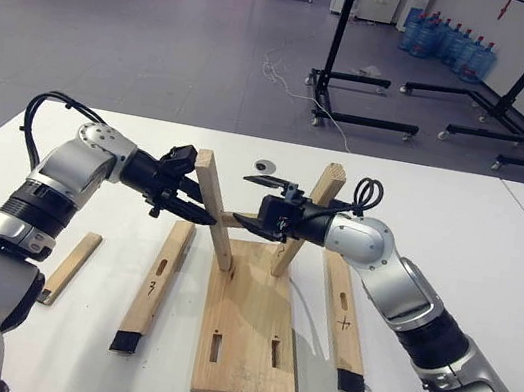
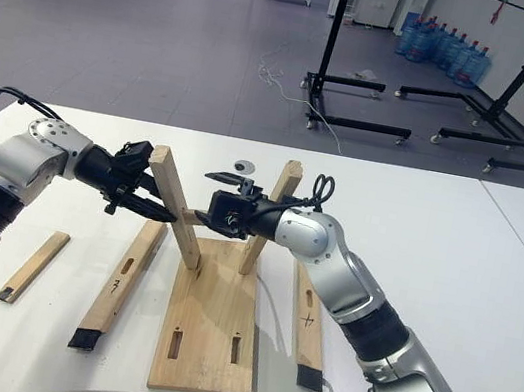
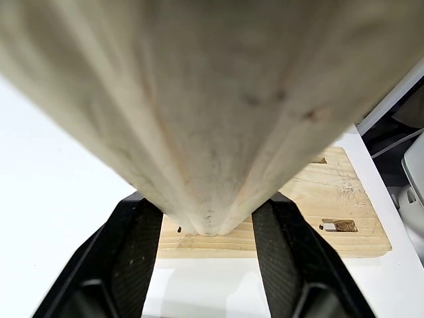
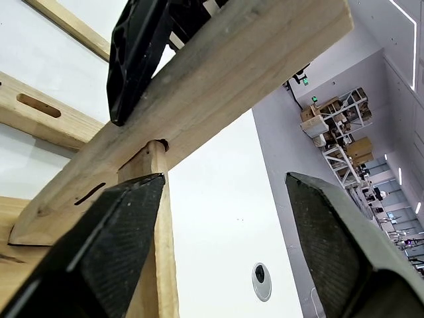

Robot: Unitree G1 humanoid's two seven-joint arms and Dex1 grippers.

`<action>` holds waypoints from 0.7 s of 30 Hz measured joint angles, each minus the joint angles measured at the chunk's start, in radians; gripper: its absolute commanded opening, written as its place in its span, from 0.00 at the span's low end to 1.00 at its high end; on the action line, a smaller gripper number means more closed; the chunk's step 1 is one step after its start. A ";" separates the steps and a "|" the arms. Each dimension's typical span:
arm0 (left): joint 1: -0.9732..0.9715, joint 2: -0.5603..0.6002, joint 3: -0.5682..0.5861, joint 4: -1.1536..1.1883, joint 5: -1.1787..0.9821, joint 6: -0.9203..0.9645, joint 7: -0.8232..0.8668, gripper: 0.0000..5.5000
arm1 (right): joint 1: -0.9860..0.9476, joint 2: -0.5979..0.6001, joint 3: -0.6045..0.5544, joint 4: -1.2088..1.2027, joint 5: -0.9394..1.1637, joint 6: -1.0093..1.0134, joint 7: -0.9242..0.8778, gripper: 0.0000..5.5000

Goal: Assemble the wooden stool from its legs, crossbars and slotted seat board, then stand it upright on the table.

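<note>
Wood stiff, light, dry, not slippery. L claw [image 1: 196, 211] clamps left leg [image 1: 210, 179] mid-length; R claw [image 1: 247, 202] spread open at crossbar [image 4: 160, 252]. Grip flat faces nr joints.

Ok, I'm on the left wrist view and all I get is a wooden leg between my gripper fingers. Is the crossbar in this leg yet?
Observer: Yes. In the right wrist view the crossbar has its end in a hole in the left leg, which the left gripper clamps.
Operator: Is the right gripper holding that crossbar?
Observer: No. The right gripper is at the crossbar but open, with its fingers spread wide.
Operator: And the remaining legs?
Observer: Two spare legs lie flat on the table, one on each side of the seat board.
</note>
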 measured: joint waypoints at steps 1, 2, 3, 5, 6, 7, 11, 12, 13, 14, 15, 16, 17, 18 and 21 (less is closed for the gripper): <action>-0.001 0.000 0.000 0.002 0.000 0.000 0.000 0.36 | -0.001 0.001 0.000 0.007 0.000 -0.009 0.000 0.62; -0.002 0.000 -0.001 0.005 0.000 -0.001 -0.001 0.36 | -0.003 0.002 0.000 0.013 0.000 -0.017 0.000 0.62; -0.002 0.000 -0.001 0.007 0.000 -0.002 -0.002 0.36 | -0.004 0.002 0.000 0.022 0.000 -0.032 0.000 0.62; -0.003 0.000 -0.004 0.011 0.000 -0.009 -0.004 0.36 | -0.004 0.002 0.000 0.028 0.000 -0.044 0.000 0.62; -0.003 0.000 -0.005 0.011 0.000 -0.012 -0.004 0.36 | -0.004 0.001 0.000 0.028 0.000 -0.047 0.000 0.62; -0.004 0.000 -0.007 0.011 0.000 -0.018 -0.005 0.36 | 0.001 0.000 -0.006 0.025 0.000 -0.049 0.001 0.62; -0.013 -0.002 -0.013 0.001 0.001 -0.037 -0.011 0.36 | 0.082 -0.016 -0.060 -0.032 0.140 0.074 0.107 0.62; -0.019 -0.001 -0.012 0.001 0.000 -0.039 -0.016 0.36 | 0.088 -0.024 -0.113 -0.080 0.236 0.145 0.142 0.62; -0.023 -0.002 -0.013 0.002 0.001 -0.040 -0.017 0.36 | 0.079 -0.032 -0.164 -0.121 0.311 0.190 0.163 0.62; -0.023 -0.002 -0.014 0.006 0.001 -0.042 -0.018 0.36 | 0.062 -0.045 -0.232 -0.169 0.402 0.246 0.190 0.62; -0.023 -0.002 -0.014 0.011 0.001 -0.044 -0.018 0.36 | 0.044 -0.055 -0.285 -0.200 0.478 0.287 0.208 0.62; -0.023 -0.002 -0.015 0.018 0.001 -0.047 -0.018 0.36 | 0.013 -0.067 -0.351 -0.229 0.564 0.330 0.224 0.62; -0.024 -0.002 -0.016 0.020 0.000 -0.050 -0.019 0.36 | -0.008 -0.074 -0.404 -0.239 0.638 0.367 0.235 0.62; -0.027 -0.002 -0.018 0.022 0.000 -0.053 -0.020 0.36 | -0.025 -0.085 -0.469 -0.243 0.724 0.402 0.249 0.62; -0.031 -0.002 -0.021 0.025 0.001 -0.058 -0.022 0.36 | -0.070 -0.119 -0.644 -0.192 0.955 0.483 0.287 0.62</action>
